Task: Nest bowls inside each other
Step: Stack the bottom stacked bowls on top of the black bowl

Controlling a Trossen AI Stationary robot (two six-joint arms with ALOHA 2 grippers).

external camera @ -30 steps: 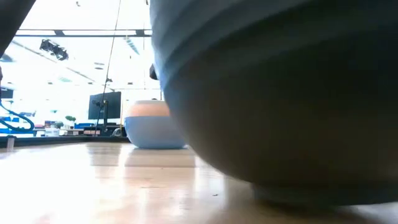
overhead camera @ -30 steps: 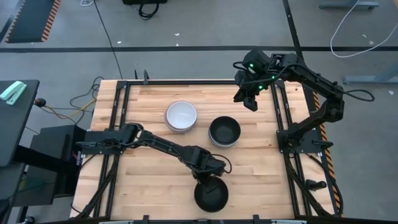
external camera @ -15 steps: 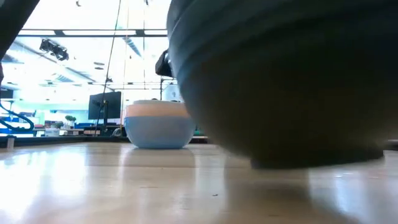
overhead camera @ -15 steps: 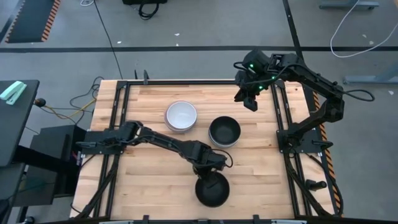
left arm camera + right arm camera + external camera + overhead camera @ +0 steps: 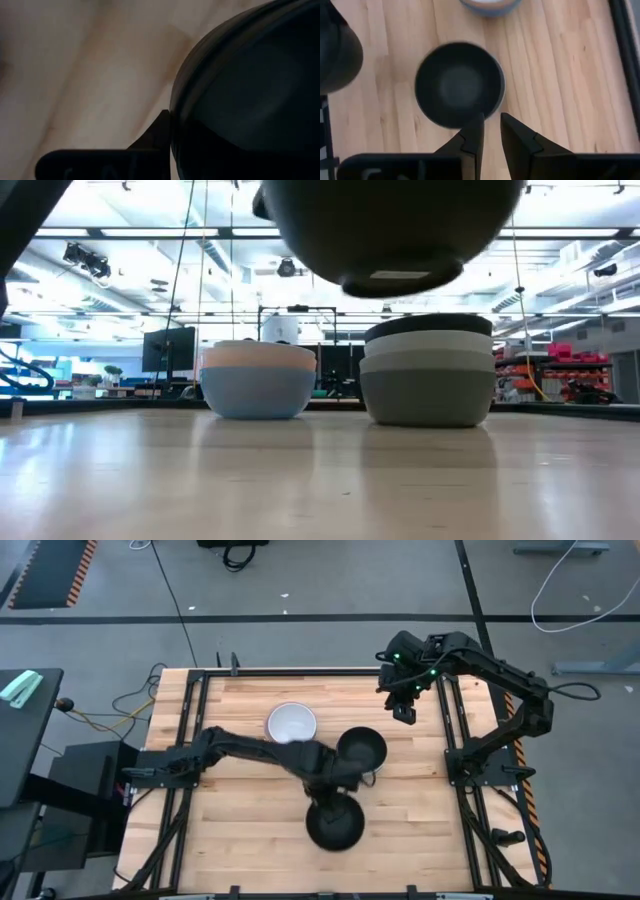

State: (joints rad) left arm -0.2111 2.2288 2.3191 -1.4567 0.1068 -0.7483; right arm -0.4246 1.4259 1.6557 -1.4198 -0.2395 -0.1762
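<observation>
A black bowl hangs in the air over the table's near middle, and my left gripper is shut on it. In the low view this bowl floats well above the tabletop. Two nested stacks rest on their bases behind it. One is blue with a pink-orange layer and a white bowl on top. The other is grey with a black bowl on top. My right gripper hovers open above the table's far right, with nothing between its fingers. My left gripper holds the black bowl by its rim on the bowl's far side, coming from above and pointing steeply down. One finger lies against the outer wall; the other is inside, against the inner wall. The bowl hangs upright, clear of the table.
Black frame rails run along the table's left and right sides. Bare wood lies between the stacks and the near edge. The two stacks stand close together, the grey one just beyond the held bowl.
My left gripper has risen and drawn toward the far edge and the black-topped stack. The black bowl has gone up with it, off the table where it rested. My right gripper has tipped further downward and sunk a little.
</observation>
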